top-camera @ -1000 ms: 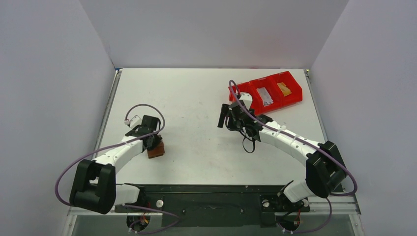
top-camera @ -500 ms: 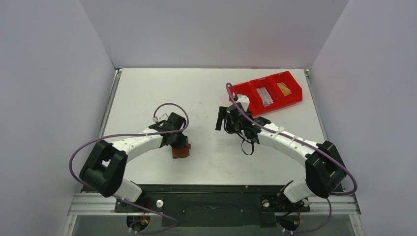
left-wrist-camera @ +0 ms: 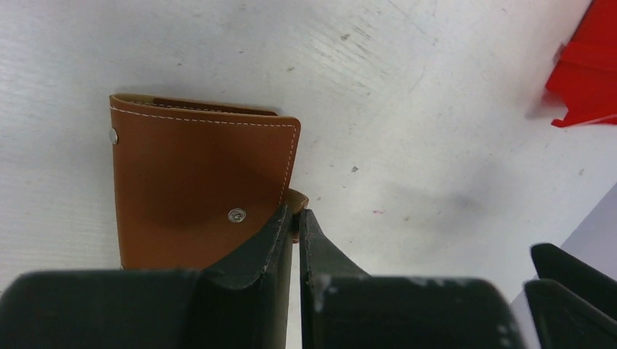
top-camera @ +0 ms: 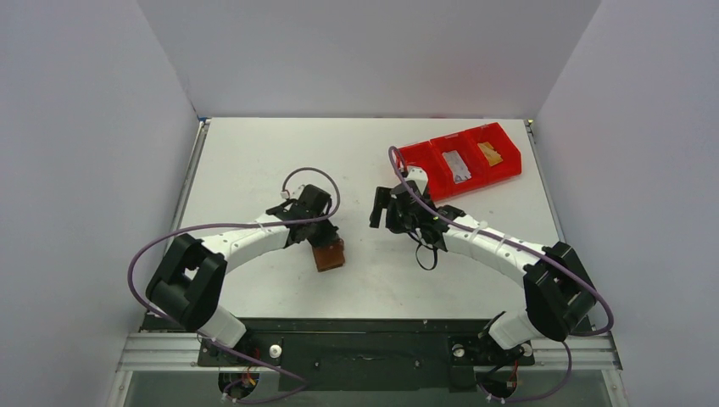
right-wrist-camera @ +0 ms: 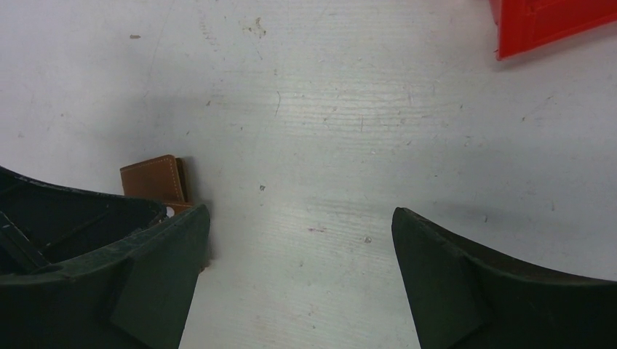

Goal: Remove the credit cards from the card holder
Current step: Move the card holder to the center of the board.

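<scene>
The card holder [top-camera: 329, 254] is a folded brown leather wallet held a little above the white table, left of centre. In the left wrist view the card holder [left-wrist-camera: 196, 182] shows white stitching and two metal snaps. My left gripper [top-camera: 323, 240] is shut on its small closing tab [left-wrist-camera: 300, 199] at the right edge, the jaws pinching it. My right gripper [top-camera: 381, 209] hangs open a short way to the right, nothing between its fingers. The right wrist view shows the gripper [right-wrist-camera: 300, 214] over bare table, the card holder [right-wrist-camera: 149, 179] behind its left finger. The credit cards are hidden.
A red three-compartment bin [top-camera: 462, 161] stands at the back right, a pale item and a yellowish item in two of its compartments. Its corner shows in both wrist views [left-wrist-camera: 589, 73] [right-wrist-camera: 553, 22]. Purple cables loop over both arms. Grey walls close in three sides.
My left arm has swung right toward the table's middle, carrying the card holder with it by the tab. The right gripper has shifted slightly left and stays open.
</scene>
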### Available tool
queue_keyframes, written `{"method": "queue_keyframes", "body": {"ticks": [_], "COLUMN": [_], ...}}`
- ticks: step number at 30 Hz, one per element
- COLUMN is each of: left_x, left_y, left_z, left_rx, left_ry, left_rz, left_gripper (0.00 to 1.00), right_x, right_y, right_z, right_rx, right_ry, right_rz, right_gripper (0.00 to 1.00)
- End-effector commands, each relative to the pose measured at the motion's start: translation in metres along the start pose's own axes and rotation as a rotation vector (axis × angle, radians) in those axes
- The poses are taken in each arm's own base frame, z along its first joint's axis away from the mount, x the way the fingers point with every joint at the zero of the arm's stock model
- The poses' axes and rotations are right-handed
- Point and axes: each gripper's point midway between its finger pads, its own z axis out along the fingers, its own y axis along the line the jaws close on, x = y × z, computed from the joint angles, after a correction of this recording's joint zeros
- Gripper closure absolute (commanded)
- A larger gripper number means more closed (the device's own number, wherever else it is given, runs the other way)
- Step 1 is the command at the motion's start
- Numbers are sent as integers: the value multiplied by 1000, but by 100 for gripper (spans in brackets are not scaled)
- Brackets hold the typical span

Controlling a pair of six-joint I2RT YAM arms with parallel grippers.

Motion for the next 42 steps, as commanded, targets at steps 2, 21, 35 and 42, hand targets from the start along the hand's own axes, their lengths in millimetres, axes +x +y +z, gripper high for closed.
{"method": "queue_keyframes", "body": {"ticks": [2, 21, 35, 42], "left_x": [4, -1, -36, -28], "left_y": [-56, -56, 32, 39], "left_z": [-13, -21, -23, -17], "left_rx": [209, 263, 132, 130], "left_ry": [63, 96, 40, 68], "left_rz": [102, 234, 104, 98], "left_gripper": [100, 55, 57, 61], "right_x": [2, 38, 64, 67], "right_y": [20, 34, 75, 71], "right_z": [5, 15, 36, 49], "right_rx": [-109, -153, -79, -19], "right_ry": [-30, -14, 34, 51], "right_rz": [28, -27, -212, -229], "right_gripper": [10, 16, 18, 26]}}
